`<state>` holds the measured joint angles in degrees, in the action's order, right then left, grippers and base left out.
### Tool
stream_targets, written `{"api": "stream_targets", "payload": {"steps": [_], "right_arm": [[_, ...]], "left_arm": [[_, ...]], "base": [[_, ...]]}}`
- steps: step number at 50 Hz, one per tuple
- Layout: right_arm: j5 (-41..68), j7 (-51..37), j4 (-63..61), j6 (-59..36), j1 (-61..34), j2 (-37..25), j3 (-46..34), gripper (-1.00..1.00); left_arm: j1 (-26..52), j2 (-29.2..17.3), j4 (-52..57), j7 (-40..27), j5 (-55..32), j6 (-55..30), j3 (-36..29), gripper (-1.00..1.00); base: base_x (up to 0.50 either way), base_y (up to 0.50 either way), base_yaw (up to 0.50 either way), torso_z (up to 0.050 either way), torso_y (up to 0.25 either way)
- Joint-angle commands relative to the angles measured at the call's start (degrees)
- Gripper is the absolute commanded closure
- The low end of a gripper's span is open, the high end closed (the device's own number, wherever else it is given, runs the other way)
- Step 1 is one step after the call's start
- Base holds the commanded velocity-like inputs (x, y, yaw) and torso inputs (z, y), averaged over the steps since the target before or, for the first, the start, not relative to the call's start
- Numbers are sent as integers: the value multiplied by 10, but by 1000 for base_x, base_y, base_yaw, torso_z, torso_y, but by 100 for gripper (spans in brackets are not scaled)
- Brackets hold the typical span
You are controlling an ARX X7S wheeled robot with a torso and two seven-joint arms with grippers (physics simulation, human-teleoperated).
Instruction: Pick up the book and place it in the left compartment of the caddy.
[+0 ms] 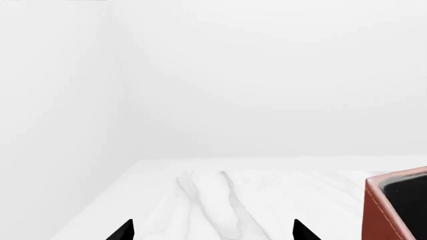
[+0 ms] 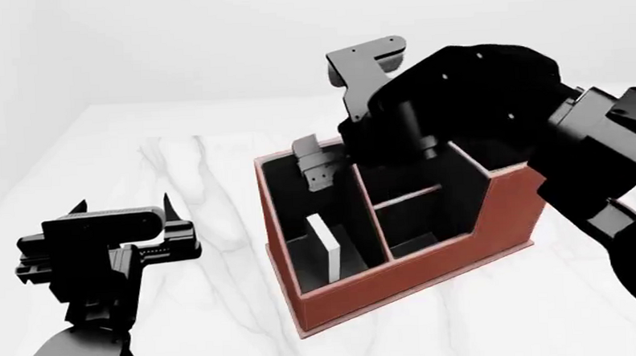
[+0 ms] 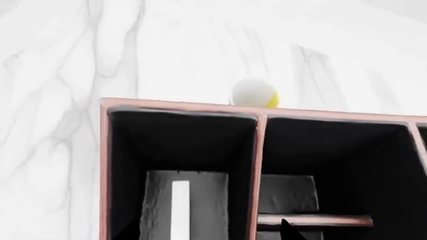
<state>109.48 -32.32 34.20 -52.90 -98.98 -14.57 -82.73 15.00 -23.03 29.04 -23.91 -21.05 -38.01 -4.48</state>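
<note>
The reddish-brown caddy (image 2: 419, 274) stands on the marble table. The book (image 2: 323, 248) stands on edge inside the left compartment (image 2: 296, 219), white page edges up, clear of the divider. In the right wrist view the book (image 3: 180, 210) shows from above as a white strip in that slot of the caddy (image 3: 180, 104). My right gripper (image 2: 320, 171) hovers over the compartment's far end, above the book and apart from it. Both of its fingertips (image 3: 290, 231) show; the jaws look open. My left gripper (image 2: 127, 222) is open and empty, left of the caddy (image 1: 380, 210).
A small white and yellow ball (image 3: 255, 93) lies on the table just beyond the caddy's far wall. The marble table's (image 1: 200, 200) far edge meets a plain white wall. My right arm (image 2: 476, 115) hangs over the caddy's back half.
</note>
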Motion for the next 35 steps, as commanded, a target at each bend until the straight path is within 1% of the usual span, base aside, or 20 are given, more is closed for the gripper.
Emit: {"api": "stream_targets", "payload": {"steps": [1, 14, 20, 21, 22, 23, 24, 25, 27, 28, 29, 30, 31, 33, 34, 35], "right_arm": [[20, -27, -67, 7, 1, -49, 21, -100], [17, -19, -75, 21, 9, -61, 29, -100], [14, -29, -101, 39, 12, -76, 39, -100], [2, -27, -119, 58, 17, -84, 46, -100], [-10, -37, -164, 94, 34, -108, 61, -100], [-10, -38, -166, 95, 35, -109, 61, -100], [-60, -42, -235, 171, 72, -144, 81, -100], [-72, -47, -257, 187, 87, -156, 83, -100], [-99, -45, -313, 252, 136, -187, 101, -100], [-139, -42, -363, 297, 178, -211, 101, -100], [-139, -42, -364, 298, 179, -212, 101, -100], [-164, -55, -384, 329, 211, -222, 99, -100], [-201, -58, -405, 355, 232, -232, 96, -100], [-241, -72, -426, 396, 262, -244, 97, -100], [-292, -70, -452, 431, 283, -257, 95, -100], [-314, -90, -462, 442, 291, -262, 94, -100]], "left_arm": [[6, -2, 7, -3, -2, -9, -4, -100], [9, -3, 10, -6, -2, -13, -9, -100], [12, -3, 10, -6, -3, -14, -10, -100], [12, -3, 10, -6, -3, -14, -10, -100], [12, -3, 13, -7, -4, -15, -11, -100], [12, -3, 13, -8, -4, -15, -11, -100], [10, -3, 13, -7, -4, -13, -10, -100], [9, -3, 12, -6, -4, -11, -10, -100], [9, -2, 5, -5, -1, -6, -13, -100], [10, -1, 2, -5, 0, -5, -16, -100], [10, -1, 2, -5, 0, -5, -16, -100], [11, -1, 4, -6, 1, -7, -19, -100], [11, -1, 7, -6, 0, -8, -19, -100], [12, -1, 9, -7, 0, -10, -21, -100], [14, -2, 11, -7, 0, -12, -21, -100], [14, -2, 10, -6, -1, -11, -22, -100]], "base": [[0, 0, 0, 0, 0], [0, 0, 0, 0, 0], [0, 0, 0, 0, 0], [0, 0, 0, 0, 0], [0, 0, 0, 0, 0], [0, 0, 0, 0, 0], [0, 0, 0, 0, 0], [0, 0, 0, 0, 0], [0, 0, 0, 0, 0], [0, 0, 0, 0, 0], [0, 0, 0, 0, 0], [0, 0, 0, 0, 0], [0, 0, 0, 0, 0], [0, 0, 0, 0, 0], [0, 0, 0, 0, 0], [0, 0, 0, 0, 0]]}}
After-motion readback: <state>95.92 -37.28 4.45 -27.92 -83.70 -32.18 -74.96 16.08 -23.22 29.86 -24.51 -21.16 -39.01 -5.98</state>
